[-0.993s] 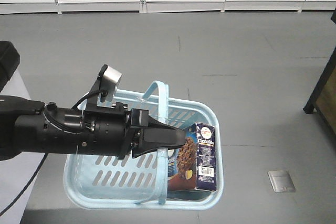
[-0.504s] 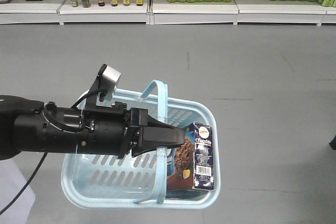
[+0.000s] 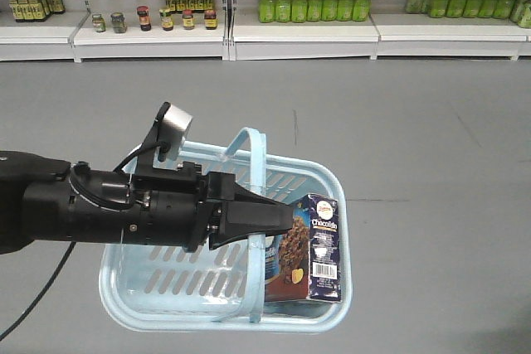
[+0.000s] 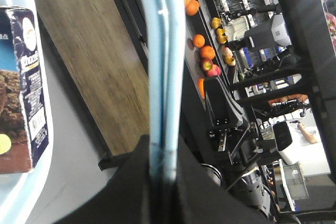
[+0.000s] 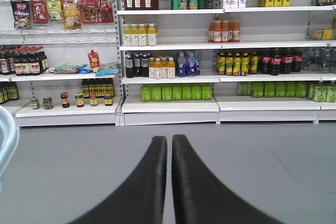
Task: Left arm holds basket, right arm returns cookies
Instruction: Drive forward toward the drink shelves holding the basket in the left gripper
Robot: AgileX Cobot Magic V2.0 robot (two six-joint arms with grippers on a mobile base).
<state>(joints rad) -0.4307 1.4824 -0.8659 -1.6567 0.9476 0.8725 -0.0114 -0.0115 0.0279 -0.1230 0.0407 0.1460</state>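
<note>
Clamping basket [image 3: 191, 318] by handles, left gripper [image 3: 286, 220]; cookies [image 3: 319, 248] upright just past tip.

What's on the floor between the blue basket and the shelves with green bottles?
Nothing: only bare grey floor lies between basket and shelves, as the front view shows.

The basket [image 3: 158, 288] is held above the floor [image 3: 415, 122], with shelves [image 3: 299, 35] ranged along the far side behind it. The cookies [image 3: 314, 248] are stood inside, in its near right corner. The left arm [image 3: 108, 211] is stretched in from the left across the basket's middle, and the two handles [image 3: 256, 155] are clamped together in the left gripper [image 3: 282, 220].
</note>
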